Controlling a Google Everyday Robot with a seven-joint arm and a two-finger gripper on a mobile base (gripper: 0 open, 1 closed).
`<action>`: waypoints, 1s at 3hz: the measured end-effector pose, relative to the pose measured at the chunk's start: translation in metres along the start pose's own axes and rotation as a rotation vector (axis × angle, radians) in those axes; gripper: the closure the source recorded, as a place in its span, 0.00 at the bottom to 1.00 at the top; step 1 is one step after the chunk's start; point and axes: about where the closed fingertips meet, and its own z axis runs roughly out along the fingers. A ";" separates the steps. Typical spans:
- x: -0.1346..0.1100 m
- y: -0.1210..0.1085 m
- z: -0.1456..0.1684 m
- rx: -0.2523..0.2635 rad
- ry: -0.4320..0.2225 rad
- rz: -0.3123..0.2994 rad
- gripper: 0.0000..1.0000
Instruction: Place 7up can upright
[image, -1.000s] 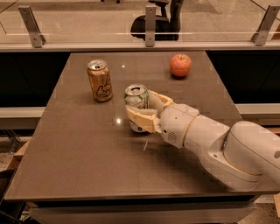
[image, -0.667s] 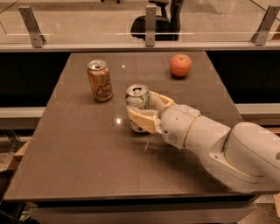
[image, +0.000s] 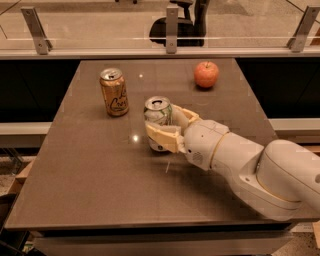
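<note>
The pincer (image: 161, 127) is closed around the 7up can (image: 156, 114), which stands straight up near the middle of the surface (image: 100, 175), with its bottom on it or just above it. If the pincer opens too fast or pulls away crooked, a finger could bump the can and tip it over. Then it might roll toward the gold can (image: 114, 92).

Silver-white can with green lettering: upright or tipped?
Upright: silver-white can, round top facing up; gripper jaws clasp its sides at the brown table's middle.
</note>
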 end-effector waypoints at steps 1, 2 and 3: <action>0.000 0.000 0.000 0.000 0.000 0.000 1.00; 0.000 0.000 0.000 0.000 0.000 0.000 1.00; -0.001 0.002 0.001 -0.003 0.001 -0.003 0.82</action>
